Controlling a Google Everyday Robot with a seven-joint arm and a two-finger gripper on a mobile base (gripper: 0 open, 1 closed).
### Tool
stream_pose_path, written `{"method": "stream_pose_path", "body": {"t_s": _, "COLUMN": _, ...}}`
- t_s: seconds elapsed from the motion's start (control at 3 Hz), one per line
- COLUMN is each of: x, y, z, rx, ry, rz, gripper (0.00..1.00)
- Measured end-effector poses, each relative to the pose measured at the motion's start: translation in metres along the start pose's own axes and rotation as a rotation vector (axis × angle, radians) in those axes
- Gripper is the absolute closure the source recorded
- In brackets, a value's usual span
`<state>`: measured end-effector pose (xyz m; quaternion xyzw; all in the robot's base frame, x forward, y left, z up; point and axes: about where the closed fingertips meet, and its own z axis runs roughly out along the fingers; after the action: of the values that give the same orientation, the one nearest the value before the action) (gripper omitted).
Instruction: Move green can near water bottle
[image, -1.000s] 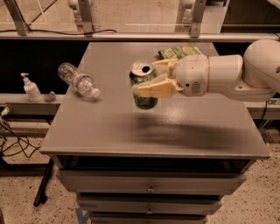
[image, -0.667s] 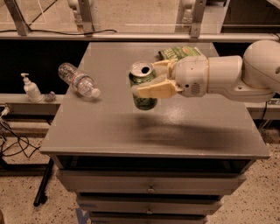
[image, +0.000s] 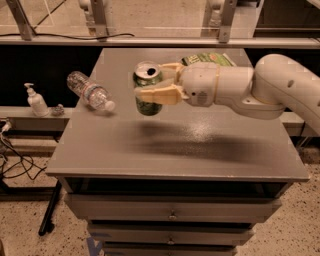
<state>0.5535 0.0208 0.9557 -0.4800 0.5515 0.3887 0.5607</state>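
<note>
The green can (image: 148, 91) with a silver top is held upright in the air above the grey table (image: 180, 150), left of its middle. My gripper (image: 156, 81) is shut on the can, one finger (image: 159, 95) across its front and one behind, with the white arm reaching in from the right. The water bottle (image: 90, 92), clear with a white cap, lies on its side near the table's left edge, a short way left of the can.
A flat green chip bag (image: 209, 59) lies at the back of the table behind my arm. A white pump dispenser (image: 36, 101) stands on a lower shelf to the left. Drawers run below the table front.
The gripper has carried the can a little to the left, closer to the water bottle. The bottle has not moved.
</note>
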Motion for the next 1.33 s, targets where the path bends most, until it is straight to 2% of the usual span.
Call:
{"method": "stream_pose_path", "body": {"t_s": 0.33, "x": 0.020, "y": -0.018, "z": 0.029, "rx": -0.026, "ry": -0.024, "rz": -0.012, "gripper": 1.00}}
{"method": "stream_pose_path", "body": {"t_s": 0.67, "x": 0.037, "y": -0.029, "z": 0.055, "rx": -0.052, "ry": -0.045, "rz": 0.004, "gripper": 1.00}}
{"method": "stream_pose_path", "body": {"t_s": 1.0, "x": 0.046, "y": -0.036, "z": 0.078, "rx": -0.071, "ry": -0.055, "rz": 0.013, "gripper": 1.00}}
{"method": "stream_pose_path", "body": {"t_s": 1.33, "x": 0.058, "y": -0.038, "z": 0.089, "rx": -0.089, "ry": -0.032, "rz": 0.020, "gripper": 1.00}}
